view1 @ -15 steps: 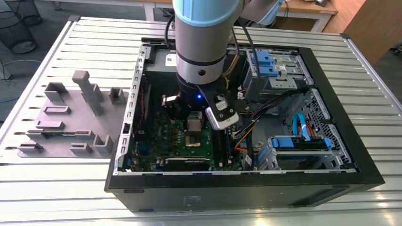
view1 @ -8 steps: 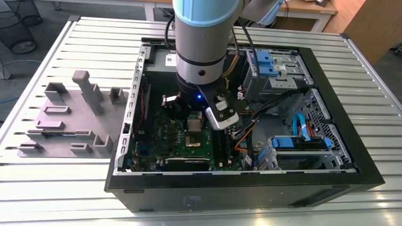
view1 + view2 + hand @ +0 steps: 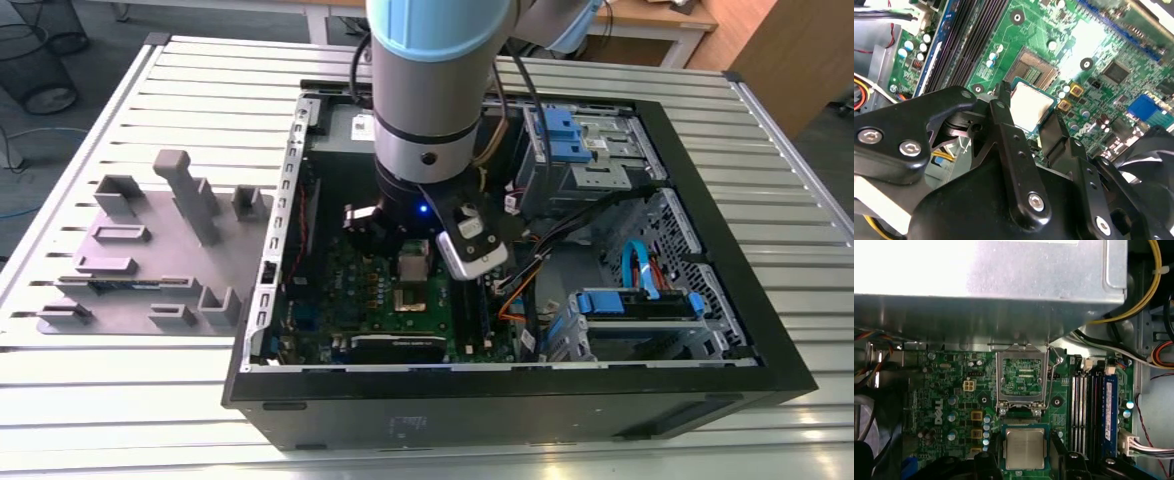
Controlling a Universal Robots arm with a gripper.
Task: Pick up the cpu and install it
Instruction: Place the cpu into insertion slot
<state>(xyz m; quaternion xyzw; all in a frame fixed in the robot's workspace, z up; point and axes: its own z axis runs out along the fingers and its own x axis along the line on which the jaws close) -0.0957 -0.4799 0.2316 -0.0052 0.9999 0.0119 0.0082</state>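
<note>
exterior view: motherboard (image 3: pixel 387 295) is partly hidden by the arm (image 3: pixel 427 100) | second wrist view: one corner of the cpu (image 3: pixel 1031 104) is covered by the gripper (image 3: pixel 1029 114) — socket (image 3: pixel 1035 70) is overlapped by the cpu | first wrist view: socket is largely masked by the cpu — fingers (image 3: pixel 1066 467) are cut off at the picture's edge

— What colour was the cpu (image 3: pixel 1025 448)?
— Silver-grey on top, with a thin green-blue rim. The gripper (image 3: pixel 1029 114) was black all over.
— And the motherboard (image 3: pixel 1034 35)?
— Green, speckled with small gold squares and pale blue-white dots. The socket frame (image 3: pixel 1021 371) was silver; the memory slots (image 3: pixel 1089 410) were black, with one blue.
— The rest?
— The arm (image 3: pixel 434 50) was pale blue over silver-grey, the case (image 3: pixel 534 405) black, the drive clips (image 3: pixel 567 130) bright blue. The fixture blocks (image 3: pixel 147 250) were matte grey. The table (image 3: pixel 120 400) was pale and striped with ribs. One cable (image 3: pixel 1149 285) was yellow.
</note>
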